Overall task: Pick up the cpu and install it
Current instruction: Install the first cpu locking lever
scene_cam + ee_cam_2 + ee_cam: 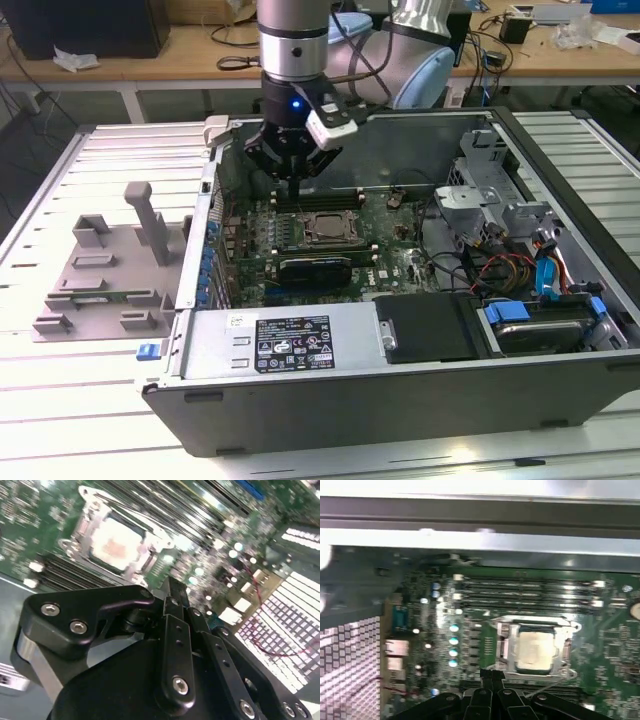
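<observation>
- You're seeing the whole open computer case (400,345) and the grey fixture (110,265) at the exterior view's left; both wrist views are showing the motherboard (615,650) up close.
- The cpu (536,650) is sitting in the socket (504,647) inside the case.
- The gripper (292,188) is hovering just beside the socket, fingers (172,595) pressed together, gripping nothing.
- The socket latch is hard to make out.

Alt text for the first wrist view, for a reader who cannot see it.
The cpu sits in its metal-framed socket on the green motherboard. The gripper, fingers shut and empty, hangs beside the socket, apart from the cpu.
</observation>
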Controlling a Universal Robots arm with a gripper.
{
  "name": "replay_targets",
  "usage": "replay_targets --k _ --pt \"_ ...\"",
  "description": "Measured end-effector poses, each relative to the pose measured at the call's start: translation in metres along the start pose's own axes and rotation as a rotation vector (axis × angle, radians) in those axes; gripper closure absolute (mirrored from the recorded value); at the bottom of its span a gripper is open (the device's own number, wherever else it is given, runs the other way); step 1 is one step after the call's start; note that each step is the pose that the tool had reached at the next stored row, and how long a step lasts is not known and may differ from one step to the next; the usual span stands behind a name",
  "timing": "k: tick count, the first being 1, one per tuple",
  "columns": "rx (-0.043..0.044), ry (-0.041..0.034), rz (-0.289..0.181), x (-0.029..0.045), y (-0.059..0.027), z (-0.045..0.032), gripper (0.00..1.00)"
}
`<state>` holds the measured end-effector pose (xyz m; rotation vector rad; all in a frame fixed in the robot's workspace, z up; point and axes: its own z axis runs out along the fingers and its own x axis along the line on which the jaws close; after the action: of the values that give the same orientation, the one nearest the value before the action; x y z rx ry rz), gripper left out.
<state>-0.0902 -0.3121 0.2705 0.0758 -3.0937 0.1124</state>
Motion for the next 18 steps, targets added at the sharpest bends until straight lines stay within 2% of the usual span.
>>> replay_targets --k 1,2,3,5,6,7,9,13,15,16,18 --pt "0.0000 -0.0001 0.000 0.0074 0.0004 0.0006 0.89" --pt "-0.0036 -0.0003 0.000 0.0107 0.0006 0.0012 0.89" --pt "-0.0227 -0.0011 -0.002 0.0120 0.0006 0.0015 0.89" --pt "-0.0747 -0.0040 -0.004 0.0136 0.0008 0.0018 0.89" --pt "-0.1129 -0.0058 -0.006 0.0147 0.0008 0.0019 0.89" --pt "-0.1475 -0.0077 -0.008 0.0158 0.0009 0.0020 0.89" --pt "-0.1981 -0.0103 -0.012 0.0178 0.0010 0.0026 0.89" --pt "-0.2199 -0.0114 -0.013 0.0180 0.0014 0.0082 0.89" --pt "-0.2354 -0.0124 -0.013 0.0174 0.0016 0.0102 0.89" --pt "-0.2418 -0.0125 -0.014 0.0161 0.0016 0.0109 0.89" --pt "-0.2480 -0.0129 -0.014 0.0102 0.0013 0.0116 0.89"
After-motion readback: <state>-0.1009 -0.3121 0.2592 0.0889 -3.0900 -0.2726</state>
